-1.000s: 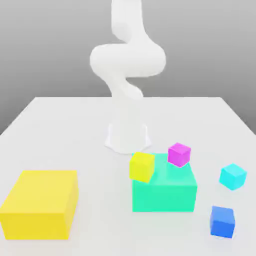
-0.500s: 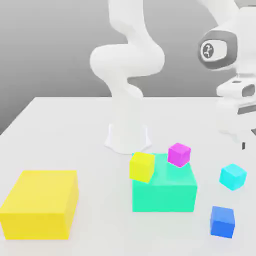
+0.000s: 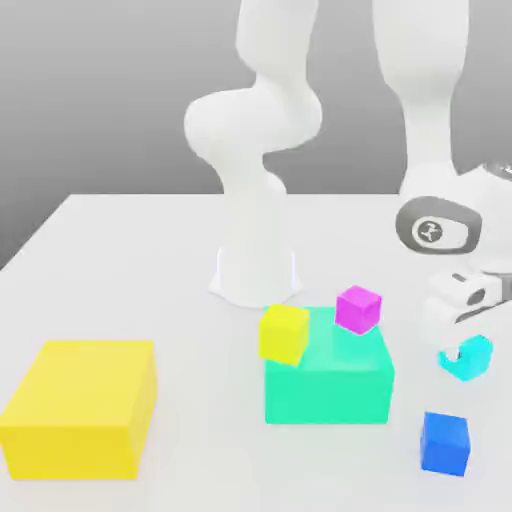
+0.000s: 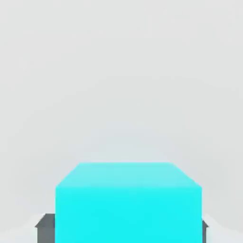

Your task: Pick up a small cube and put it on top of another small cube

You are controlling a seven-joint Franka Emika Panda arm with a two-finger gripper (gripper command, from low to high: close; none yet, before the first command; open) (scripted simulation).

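Observation:
The small cube [image 3: 474,361], plain light cyan, rests on the white table at the exterior view's right. My gripper [image 3: 463,352] has come down over it and hides its upper part. In the hand view the small cube [image 4: 128,201] sits between my two dark fingers [image 4: 46,228], which press on its opposite sides, so the gripper is shut on it. A darker blue small cube [image 3: 445,443] lies nearer the front, apart from the gripper. A magenta small cube [image 3: 358,308] and a yellow small cube [image 3: 284,333] sit at the top of the teal-green block [image 3: 330,385].
A large yellow block [image 3: 80,407] stands at the front of the exterior view's left. The arm's white base [image 3: 256,272] rises behind the teal-green block. Bare table [image 3: 130,260] stretches behind the large yellow block.
The hand came into view at the exterior view's right and dropped onto the light-cyan cube. Its jaws went from open to shut on the cube. The other cubes have not moved.

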